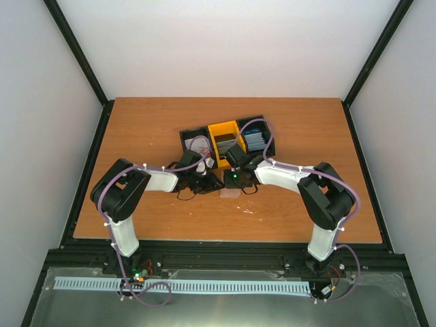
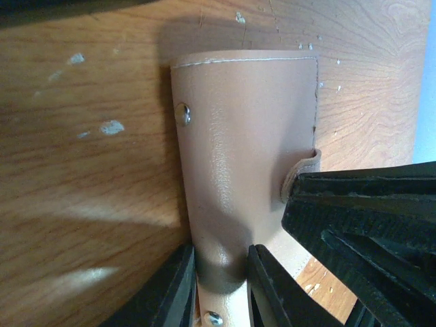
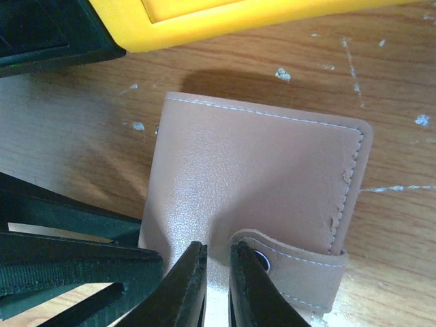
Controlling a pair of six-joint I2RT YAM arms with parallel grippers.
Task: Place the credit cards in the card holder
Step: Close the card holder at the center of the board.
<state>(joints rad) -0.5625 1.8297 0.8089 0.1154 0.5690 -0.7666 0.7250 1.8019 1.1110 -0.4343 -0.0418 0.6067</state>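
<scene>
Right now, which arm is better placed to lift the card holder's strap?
Right. The right jaws sit at the strap; the left jaws clamp the card holder, steadying it.

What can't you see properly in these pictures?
- Top view: card holder, mostly under left end effector and right end effector.
- Top view: how many credit cards, too small.
- Wrist views: the holder's inside, hidden by its outer cover.
- Right wrist: whether right end effector pinches the strap; fingers cover it.
</scene>
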